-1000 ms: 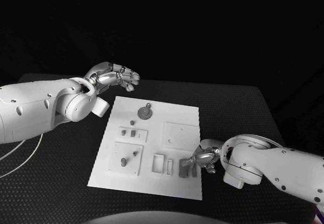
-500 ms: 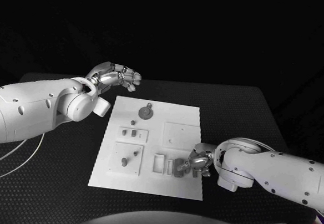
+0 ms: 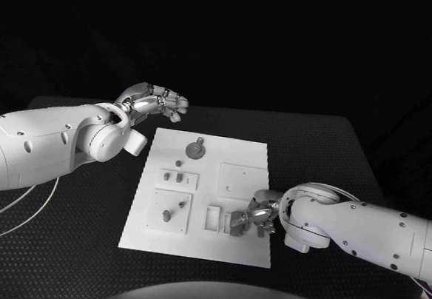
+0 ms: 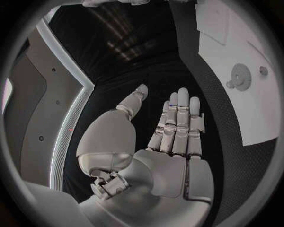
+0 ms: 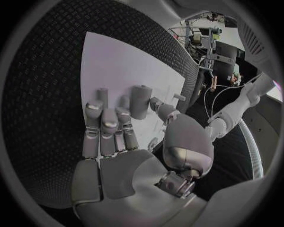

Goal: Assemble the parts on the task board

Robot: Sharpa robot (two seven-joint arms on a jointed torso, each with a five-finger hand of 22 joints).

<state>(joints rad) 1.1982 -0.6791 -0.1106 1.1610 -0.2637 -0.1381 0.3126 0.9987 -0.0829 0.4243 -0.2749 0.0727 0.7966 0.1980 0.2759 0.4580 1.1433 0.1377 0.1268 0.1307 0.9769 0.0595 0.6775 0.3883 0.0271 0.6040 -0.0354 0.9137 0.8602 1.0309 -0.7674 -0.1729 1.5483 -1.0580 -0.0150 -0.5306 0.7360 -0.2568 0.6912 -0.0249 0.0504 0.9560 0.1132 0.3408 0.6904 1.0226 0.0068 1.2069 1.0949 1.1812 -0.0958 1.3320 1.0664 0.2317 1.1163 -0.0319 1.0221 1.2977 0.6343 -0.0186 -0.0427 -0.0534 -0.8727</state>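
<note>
Over the task board's (image 3: pixel 246 252) near right corner, the right hand (image 3: pixel 253 219) pinches a grey cylindrical part (image 5: pixel 141 101) between thumb and fingers. Farther back, off the board's far left corner, the left hand (image 3: pixel 153 102) hovers empty, fingers apart.

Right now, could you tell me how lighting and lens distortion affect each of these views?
Head view: dark surroundings, with the white task board standing out brightly. Left wrist view: fisheye bends the board's edge beside the left hand. Right wrist view: the board curves likewise behind the right hand.
</note>
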